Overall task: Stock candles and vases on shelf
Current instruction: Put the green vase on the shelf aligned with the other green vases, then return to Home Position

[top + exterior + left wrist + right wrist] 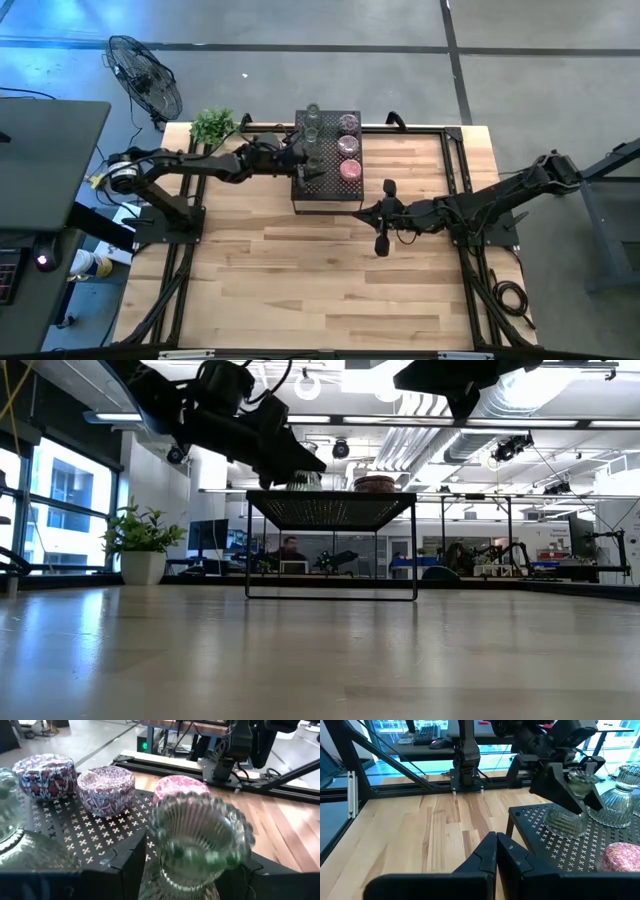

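High view: my left gripper (300, 158) is around a vase (311, 160) on the shelf (300, 190), beside three candles (348, 146) | Left wrist: fingers open around the vase | Right wrist: my right gripper (496, 851) waits pinched together, empty.

A robotics lab: exposed ceiling ducts (520, 400), rows of workstations with monitors (215, 538), a concrete floor (330, 25).

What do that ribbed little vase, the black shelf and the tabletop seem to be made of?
The vase in the left gripper looks like clear, faintly green pressed glass: see-through, glossy, with fluted walls and a scalloped rim. The shelf seems to be matte black sheet metal, its top punched with small cross-shaped holes. The table looks like light wood planks with visible grain.
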Available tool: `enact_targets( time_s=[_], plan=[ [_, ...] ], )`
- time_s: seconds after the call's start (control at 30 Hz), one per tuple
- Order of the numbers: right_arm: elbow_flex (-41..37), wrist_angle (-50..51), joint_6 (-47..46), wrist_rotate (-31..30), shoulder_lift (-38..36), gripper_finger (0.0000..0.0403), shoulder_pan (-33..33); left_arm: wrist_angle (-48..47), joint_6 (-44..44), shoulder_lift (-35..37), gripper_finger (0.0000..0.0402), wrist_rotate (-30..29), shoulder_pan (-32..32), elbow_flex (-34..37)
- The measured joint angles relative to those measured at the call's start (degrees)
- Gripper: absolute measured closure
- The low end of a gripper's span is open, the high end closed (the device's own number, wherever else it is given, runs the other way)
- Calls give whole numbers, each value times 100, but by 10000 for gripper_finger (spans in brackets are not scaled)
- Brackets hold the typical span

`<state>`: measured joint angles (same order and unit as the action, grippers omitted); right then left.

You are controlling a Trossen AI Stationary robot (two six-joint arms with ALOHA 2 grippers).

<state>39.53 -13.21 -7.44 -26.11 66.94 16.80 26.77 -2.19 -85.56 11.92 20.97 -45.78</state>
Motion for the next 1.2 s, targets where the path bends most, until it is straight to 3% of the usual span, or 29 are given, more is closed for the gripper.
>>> enact_targets(
  time_s=[0.53,0.8,1.03,1.2],
  plan=[
    [0,7,-7,16,2,402,1,-434,153,378,142,-28,2,-118],
    [0,52,-17,146,4,402,0,-1009,596,748,141,-82,2,-527],
    [0,54,14,245,4,399,-3,-1766,1103,1538,144,-100,2,-595],
    [0,230,177,422,-106,402,-245,-2874,1633,2201,198,-110,-123,-595]
  ],
)
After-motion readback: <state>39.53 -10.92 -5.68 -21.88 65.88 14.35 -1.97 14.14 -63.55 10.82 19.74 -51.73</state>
